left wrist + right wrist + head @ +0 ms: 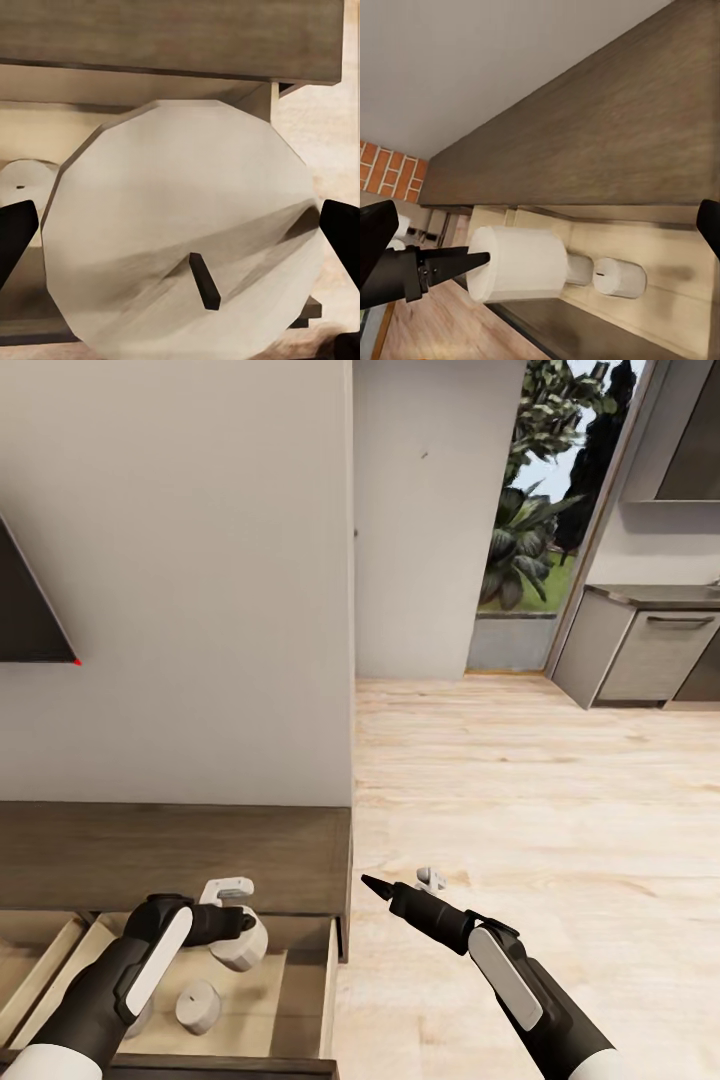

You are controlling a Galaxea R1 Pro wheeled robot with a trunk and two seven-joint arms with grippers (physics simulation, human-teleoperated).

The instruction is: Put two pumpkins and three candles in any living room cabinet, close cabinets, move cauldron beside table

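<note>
The long, low dark-brown wood cabinet [175,855] stands against the pale wall at the left, and its right-hand drawer [300,1000] is pulled out towards the robot, showing a pale beige interior. Over that open drawer the left gripper [243,938] holds a short, fat white cylindrical candle [240,945] with a small dark wick; in the left wrist view the candle's round wick end [184,247] sits between the two dark fingertips [13,232], which are spread to about its width and appear to press its sides. A second white candle [198,1006] stands upright on the drawer floor, nearer the robot, and the right wrist view shows another small white candle [620,277] lying in the drawer just beside the held one [519,263]. The right gripper [385,890] hovers over the light wooden floor [520,810] just right of the cabinet's end, holding nothing; whether its dark fingers are parted or together I cannot tell.
</note>
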